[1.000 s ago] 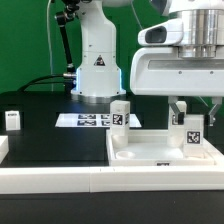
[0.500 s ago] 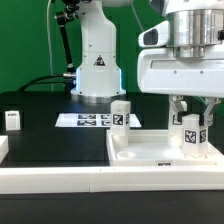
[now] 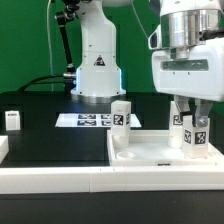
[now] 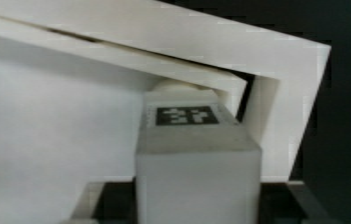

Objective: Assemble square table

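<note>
The square table's white slab (image 3: 160, 152) lies rim-up at the exterior view's right. My gripper (image 3: 190, 126) is shut on a white tagged leg (image 3: 193, 141), held upright over the slab's near right corner. In the wrist view this leg (image 4: 197, 150) runs between my dark fingers (image 4: 115, 202), tag end towards the slab's corner rim (image 4: 278, 75). Whether its lower end touches the slab is hidden. A second leg (image 3: 120, 114) stands upright at the slab's far left corner. A third leg (image 3: 13, 120) stands alone at the far left.
The marker board (image 3: 88, 120) lies flat on the black table behind the slab. A long white rail (image 3: 70, 181) runs along the front edge. The arm's white base (image 3: 97, 65) stands at the back centre.
My hand has turned, carrying the gripped leg with it. The slab and the other legs have stayed where they were.
</note>
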`<state>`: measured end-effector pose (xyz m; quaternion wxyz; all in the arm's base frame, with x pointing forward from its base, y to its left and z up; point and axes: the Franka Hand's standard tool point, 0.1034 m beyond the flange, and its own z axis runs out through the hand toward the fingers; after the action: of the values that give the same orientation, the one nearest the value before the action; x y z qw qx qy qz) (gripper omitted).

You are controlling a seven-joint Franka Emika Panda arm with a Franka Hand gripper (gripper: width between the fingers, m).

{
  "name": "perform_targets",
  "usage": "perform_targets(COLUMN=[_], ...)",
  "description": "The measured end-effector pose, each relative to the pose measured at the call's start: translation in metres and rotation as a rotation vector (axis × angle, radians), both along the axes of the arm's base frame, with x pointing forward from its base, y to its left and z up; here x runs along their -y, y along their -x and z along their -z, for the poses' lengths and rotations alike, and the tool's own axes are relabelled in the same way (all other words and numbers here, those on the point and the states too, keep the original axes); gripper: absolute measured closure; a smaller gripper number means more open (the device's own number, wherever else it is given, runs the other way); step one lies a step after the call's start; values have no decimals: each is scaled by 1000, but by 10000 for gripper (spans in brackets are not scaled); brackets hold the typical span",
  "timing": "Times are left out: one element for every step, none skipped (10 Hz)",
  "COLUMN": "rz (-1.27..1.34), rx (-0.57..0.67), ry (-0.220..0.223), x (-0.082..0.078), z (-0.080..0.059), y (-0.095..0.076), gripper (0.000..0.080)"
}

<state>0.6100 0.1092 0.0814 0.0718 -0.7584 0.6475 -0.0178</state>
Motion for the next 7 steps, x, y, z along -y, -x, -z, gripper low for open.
perform_targets(rz=[61,123,161,234,257,254,234], rx=[-5,-11,-18,-26,-26,-26,-25], ry=[-12,-23,-27,-36,-39,-39,-36], x=[0,1,2,2,1,1,1], z=[0,0,0,0,0,0,1], y=[0,0,-1,-1,-1,-1,-1], gripper=[508,508,508,508,508,508,448])
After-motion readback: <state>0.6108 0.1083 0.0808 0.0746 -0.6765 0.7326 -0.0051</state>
